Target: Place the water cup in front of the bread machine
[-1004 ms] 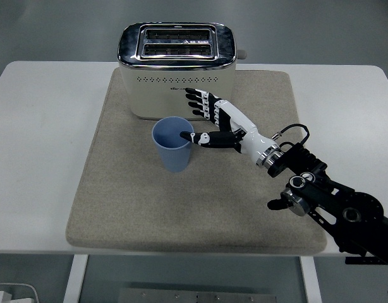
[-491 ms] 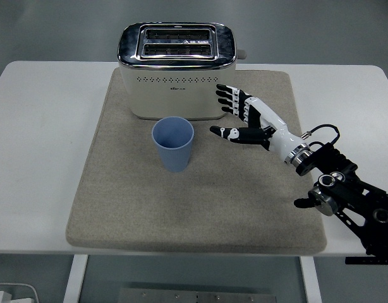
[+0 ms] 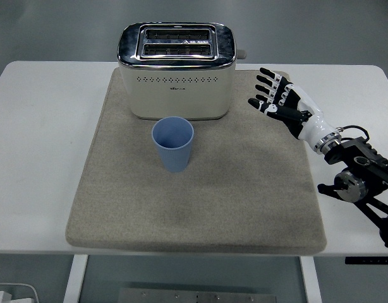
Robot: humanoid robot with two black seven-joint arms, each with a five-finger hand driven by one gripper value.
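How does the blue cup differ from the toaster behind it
The blue cup is small, round and plain matte blue; the toaster is much bigger, boxy and cream-coloured with a shiny chrome top. The cup has one wide open mouth and looks empty, while the toaster has two narrow slots on top. The cup stands nearer the table's front edge, the toaster further back. Both stand upright on the beige mat, untouched by the right robot hand.
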